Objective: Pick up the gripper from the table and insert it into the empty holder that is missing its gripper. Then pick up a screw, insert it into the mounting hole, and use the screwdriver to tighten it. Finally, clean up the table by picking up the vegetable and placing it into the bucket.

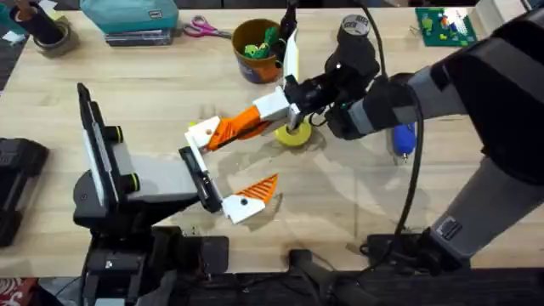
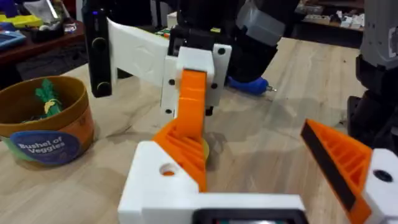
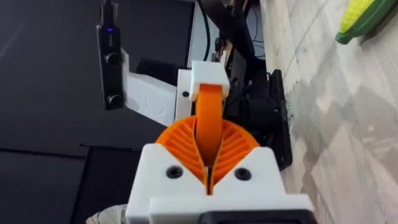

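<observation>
Table (image 1: 153, 102): pale wood grain, matt. Holder (image 2: 149, 180): white plastic, smooth. Gripper (image 2: 189, 118): orange plastic, ribbed. Bucket (image 2: 43, 130): glossy printed label.

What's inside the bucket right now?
Green toy veggie pieces and a bit of yellow show inside the bucket. Its wall hides whatever sits lower, so the full contents can't be seen.

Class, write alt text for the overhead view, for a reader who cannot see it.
Over a wooden table, the right gripper presses an orange fingertip into the white holder on the left gripper. Behind stands an orange bucket; a blue screwdriver lies to the right.
</observation>
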Robot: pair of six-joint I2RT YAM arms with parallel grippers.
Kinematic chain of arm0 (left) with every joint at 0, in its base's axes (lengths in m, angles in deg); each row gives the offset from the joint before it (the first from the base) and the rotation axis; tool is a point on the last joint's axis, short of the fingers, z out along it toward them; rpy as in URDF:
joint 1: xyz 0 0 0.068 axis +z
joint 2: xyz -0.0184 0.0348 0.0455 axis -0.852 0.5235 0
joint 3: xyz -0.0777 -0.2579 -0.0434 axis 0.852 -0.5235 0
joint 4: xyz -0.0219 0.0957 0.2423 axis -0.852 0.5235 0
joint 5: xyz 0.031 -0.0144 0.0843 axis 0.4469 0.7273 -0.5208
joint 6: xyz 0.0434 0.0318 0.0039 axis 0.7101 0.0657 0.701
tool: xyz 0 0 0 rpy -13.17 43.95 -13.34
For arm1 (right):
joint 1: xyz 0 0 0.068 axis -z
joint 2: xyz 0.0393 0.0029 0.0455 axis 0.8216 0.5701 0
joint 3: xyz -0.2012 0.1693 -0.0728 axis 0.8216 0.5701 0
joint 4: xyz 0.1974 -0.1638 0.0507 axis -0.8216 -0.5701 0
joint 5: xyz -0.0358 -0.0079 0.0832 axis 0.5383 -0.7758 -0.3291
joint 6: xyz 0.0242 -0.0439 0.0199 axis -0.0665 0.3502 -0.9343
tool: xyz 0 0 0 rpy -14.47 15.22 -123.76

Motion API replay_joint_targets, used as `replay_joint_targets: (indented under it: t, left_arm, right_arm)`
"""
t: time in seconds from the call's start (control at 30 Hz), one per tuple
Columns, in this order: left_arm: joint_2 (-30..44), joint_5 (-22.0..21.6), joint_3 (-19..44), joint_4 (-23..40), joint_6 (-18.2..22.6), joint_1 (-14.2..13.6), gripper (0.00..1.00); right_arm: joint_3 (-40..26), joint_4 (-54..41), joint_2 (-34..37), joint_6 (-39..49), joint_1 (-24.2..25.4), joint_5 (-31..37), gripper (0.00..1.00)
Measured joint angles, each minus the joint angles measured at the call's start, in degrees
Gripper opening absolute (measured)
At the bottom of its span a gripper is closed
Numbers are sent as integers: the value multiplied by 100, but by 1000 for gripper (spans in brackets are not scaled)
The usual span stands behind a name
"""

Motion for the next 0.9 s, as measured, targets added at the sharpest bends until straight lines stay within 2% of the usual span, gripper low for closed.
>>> replay_joint_targets:
  t: [0.9]
  left_arm:
    - [-2,0,0,-2,2,0,985]
  right_arm:
    - [-267,-227,100,24,-141,7,8]
